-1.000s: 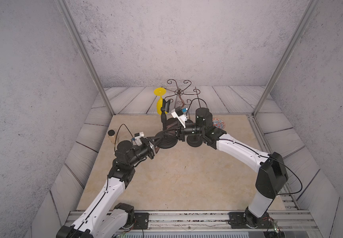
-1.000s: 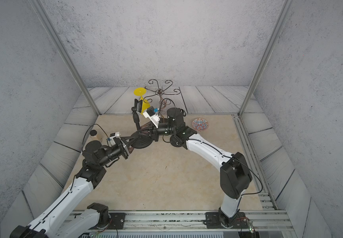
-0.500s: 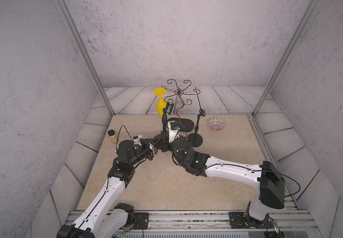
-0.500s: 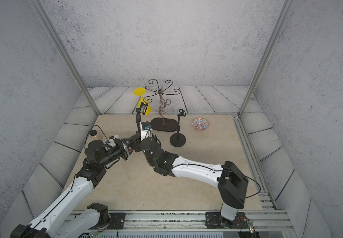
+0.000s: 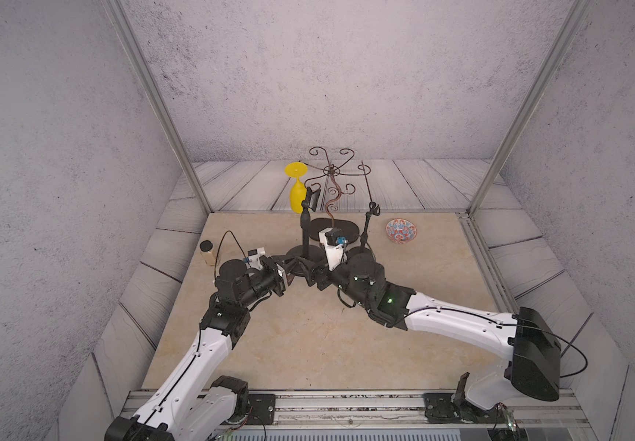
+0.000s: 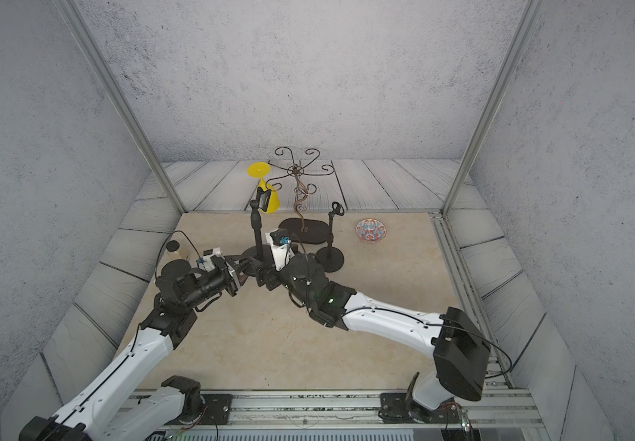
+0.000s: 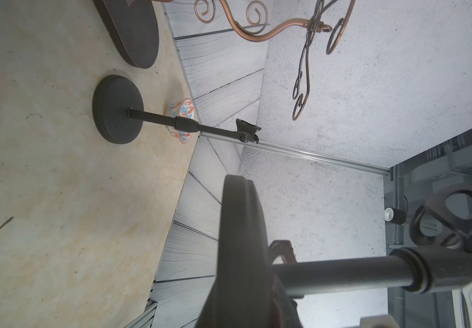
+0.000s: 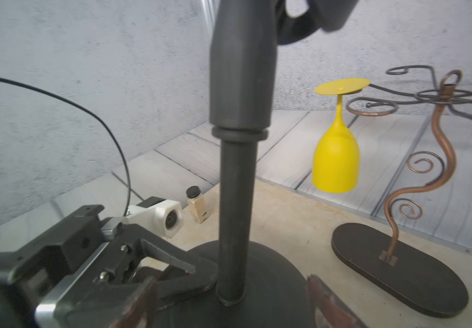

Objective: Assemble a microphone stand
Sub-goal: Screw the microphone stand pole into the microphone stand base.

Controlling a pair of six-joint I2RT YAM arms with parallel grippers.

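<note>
Start close in, at the right claw point(image 8: 229, 301). Sits up high by the pole now, only a little lower than in the shot a second back. Stands spread wide too, not pressed together any more, with a finger point(image 8: 331, 304) on each side of the pole and nothing held. Looks like a letting go: top part likely done, and maybe a fresh grab to come.

Just past that, see the left claw point(image 8: 192, 277). Pinches the rim of the base point(image 8: 271, 269) and keeps the same hold as before. Helps, most likely, to stop the base from falling or turning.

Now look at the microphone stand point(image 5: 304, 236) itself. Is held in the air above the middle of the worktop point(image 5: 308, 343), right between the two claws. Runs long and thin, straight up from the base, with no big lean. Carries the clip point(image 5: 313, 197) at the top end, tipped at a slant; hard to say which way that faces.

Farther back, find a second stand point(image 5: 363, 229), thinner, also upright, close by. Behind that, spot a curly wire rack point(image 5: 331, 172) with a yellow cup point(image 5: 296, 194) hanging upside down, and a painted bowl point(image 5: 401, 230) off to one side.
</note>
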